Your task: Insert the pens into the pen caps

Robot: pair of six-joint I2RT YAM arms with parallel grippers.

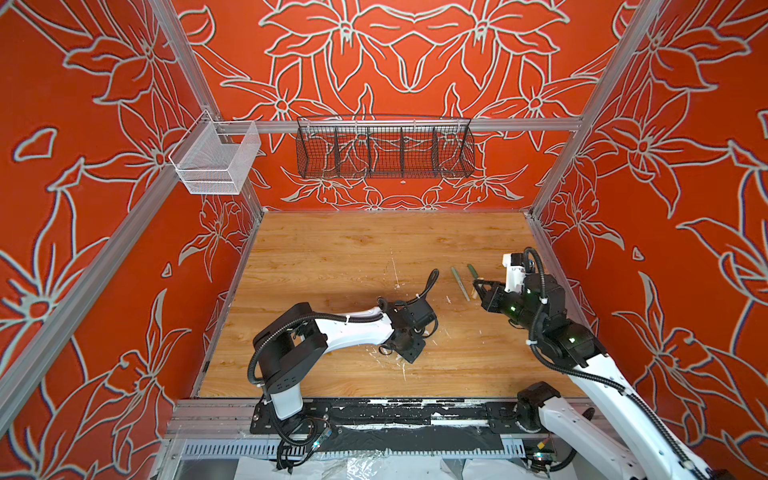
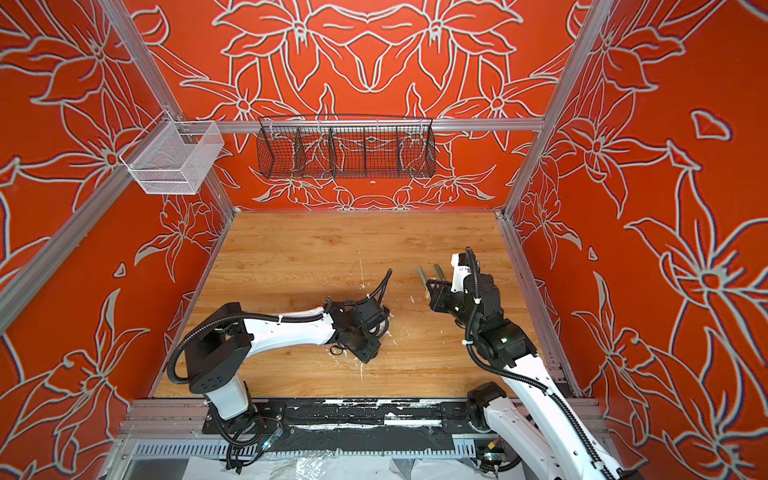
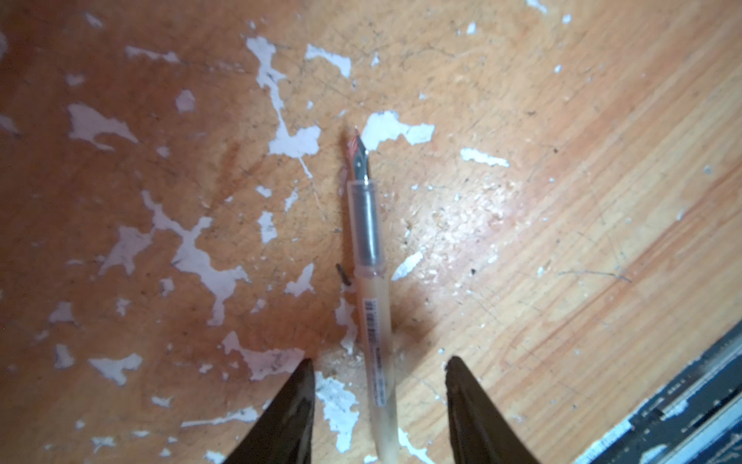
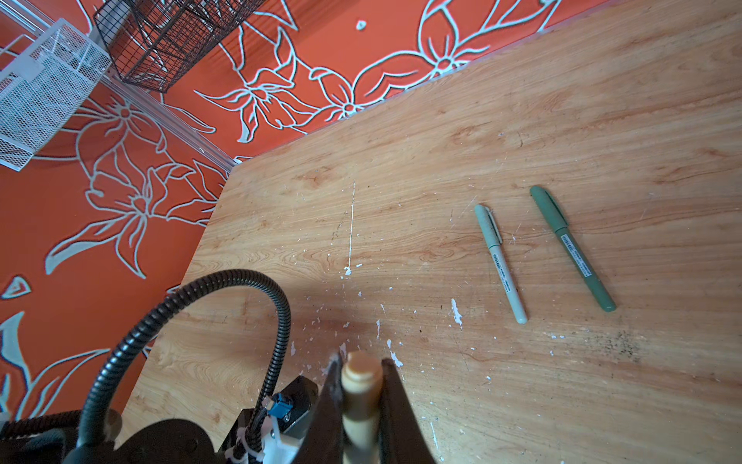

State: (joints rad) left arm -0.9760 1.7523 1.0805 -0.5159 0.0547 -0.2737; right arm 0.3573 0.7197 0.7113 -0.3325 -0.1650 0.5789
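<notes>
The beige pen (image 3: 371, 321), straddled below frame centre by the parted left gripper (image 1: 402, 355), must be grasped for the beige cap (image 4: 360, 401) clamped in the right gripper (image 4: 361, 363).

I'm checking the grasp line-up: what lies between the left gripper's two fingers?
The beige pen, uncapped, lies on the table between the fingers of the open left gripper, touching neither; the left wrist view shows it.
</notes>
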